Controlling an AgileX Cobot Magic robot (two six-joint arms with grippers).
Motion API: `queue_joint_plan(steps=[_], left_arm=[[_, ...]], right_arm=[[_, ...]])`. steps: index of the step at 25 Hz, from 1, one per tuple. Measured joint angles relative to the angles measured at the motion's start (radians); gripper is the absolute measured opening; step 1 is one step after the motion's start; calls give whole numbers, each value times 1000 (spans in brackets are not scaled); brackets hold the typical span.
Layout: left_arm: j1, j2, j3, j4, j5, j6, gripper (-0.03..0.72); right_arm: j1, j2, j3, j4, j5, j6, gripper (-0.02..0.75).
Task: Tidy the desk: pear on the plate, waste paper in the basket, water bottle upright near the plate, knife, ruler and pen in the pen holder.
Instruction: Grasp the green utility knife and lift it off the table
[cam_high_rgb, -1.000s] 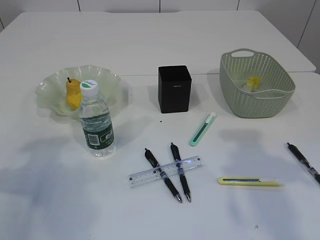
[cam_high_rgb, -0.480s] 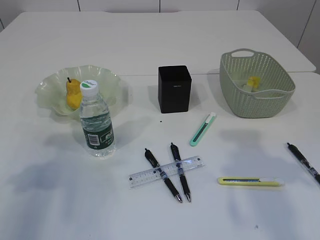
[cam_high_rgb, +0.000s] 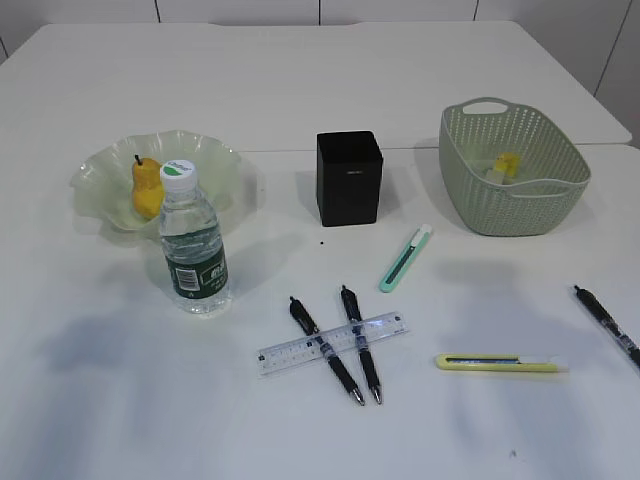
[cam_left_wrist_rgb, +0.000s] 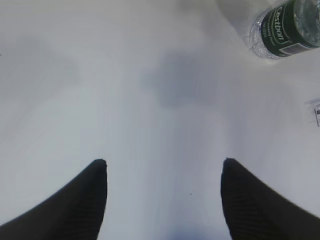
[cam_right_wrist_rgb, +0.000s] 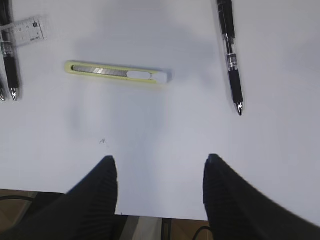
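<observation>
Both grippers' jaws spread, empty, above table (cam_high_rgb: 450, 90). Pear (cam_high_rgb: 146, 186) on plate (cam_high_rgb: 100, 165); water bottle (cam_high_rgb: 194, 243) upright beside plate. Ruler (cam_high_rgb: 333, 343) under two pens (cam_high_rgb: 360, 343). Yellow waste paper (cam_high_rgb: 508, 163) in basket (cam_high_rgb: 520, 215). Pen holder (cam_high_rgb: 349, 178) mid-table.

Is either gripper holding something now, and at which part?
Nothing is held. The left gripper and the right gripper are both open above the bare desk.

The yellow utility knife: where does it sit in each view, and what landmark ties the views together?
Exterior view: the yellow plastic utility knife lies flat at lower right.
Left wrist view: not in it.
Right wrist view: upper left of centre.
Shared landmark: the black pen lying right of the knife.
</observation>
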Motion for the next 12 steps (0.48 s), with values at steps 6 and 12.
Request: queue_joint_plan(steps=[6, 12], left_arm=[[0, 0, 0, -31, -5, 0, 500], [0, 0, 0, -38, -9, 0, 484]], right_arm=[[0, 0, -22, 2, 6, 0, 410], [0, 0, -22, 24, 13, 0, 410]])
